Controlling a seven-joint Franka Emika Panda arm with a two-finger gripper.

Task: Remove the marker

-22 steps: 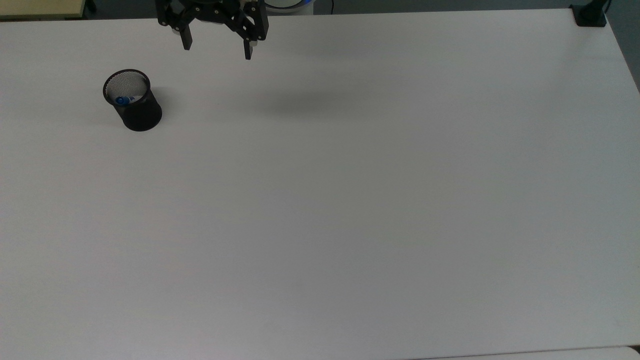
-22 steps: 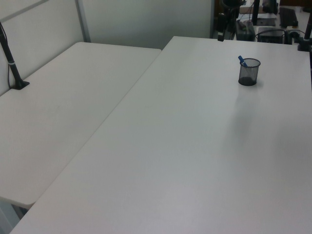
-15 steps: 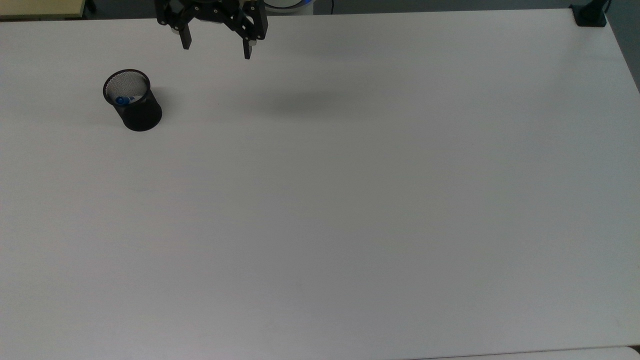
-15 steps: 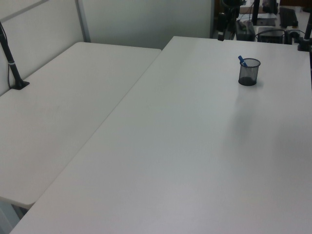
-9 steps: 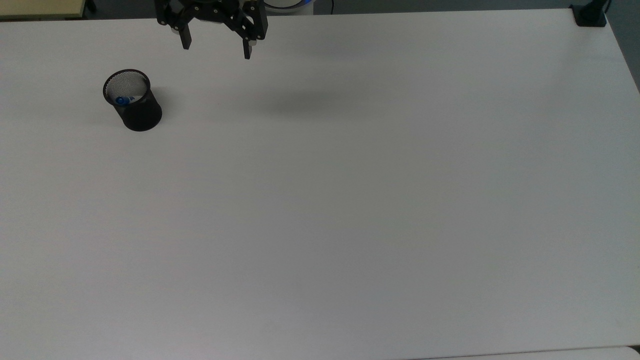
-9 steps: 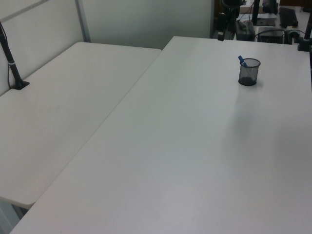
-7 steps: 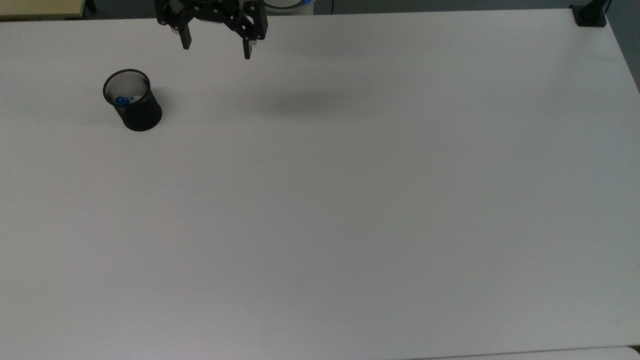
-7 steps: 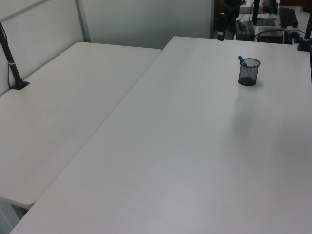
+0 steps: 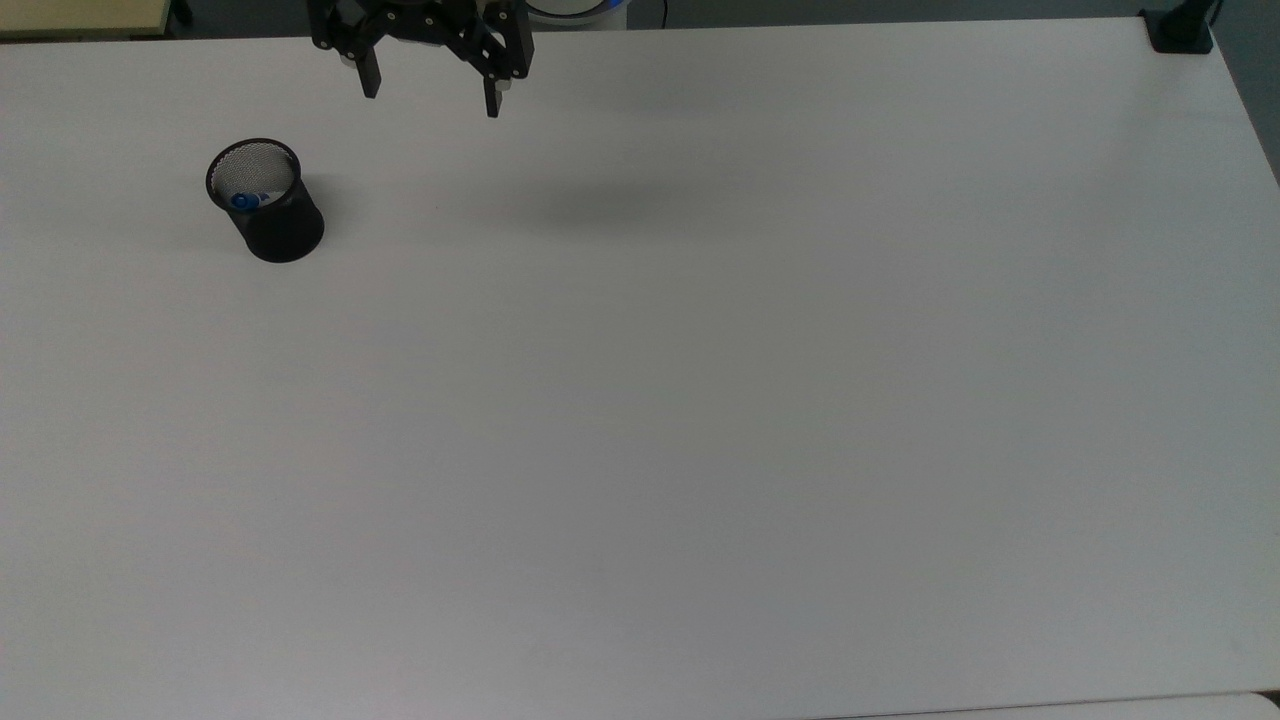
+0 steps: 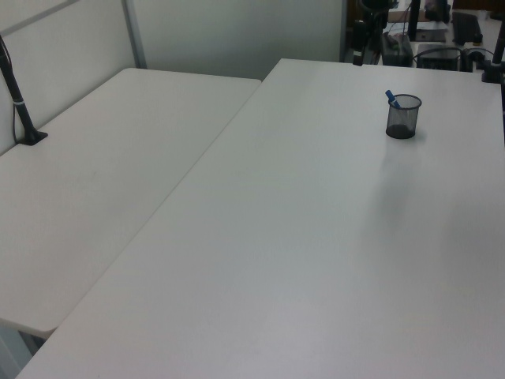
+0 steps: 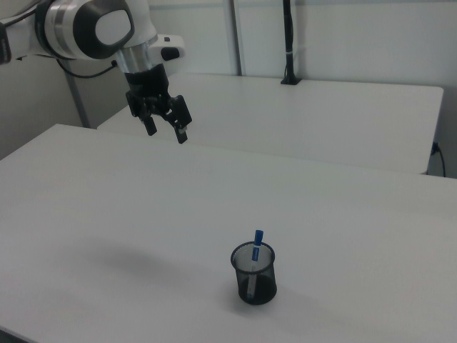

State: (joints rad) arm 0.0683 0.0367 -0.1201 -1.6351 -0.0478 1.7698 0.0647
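Note:
The marker point(image 9: 245, 200) stands upright in a black mesh cup point(image 9: 268, 207) on the white table, its blue cap poking above the rim point(image 11: 258, 238) point(image 10: 391, 97). The cup point(image 11: 254, 274) point(image 10: 402, 116) sits near the top view's upper left. My gripper point(image 9: 431, 97) hangs open high above the table at the top view's upper edge, well to the right of the cup, with nothing between its fingers. In the right view the gripper point(image 11: 166, 132) is up and to the left of the cup.
A second white table point(image 10: 95, 174) adjoins along the left view's left. Black posts are clamped at table corners point(image 9: 1180, 30) point(image 10: 20, 103). Equipment stands beyond the far edge point(image 10: 418, 39). The arm's shadow point(image 9: 600, 205) lies on the table.
The gripper has not moved in the top view. The cup and marker have not moved.

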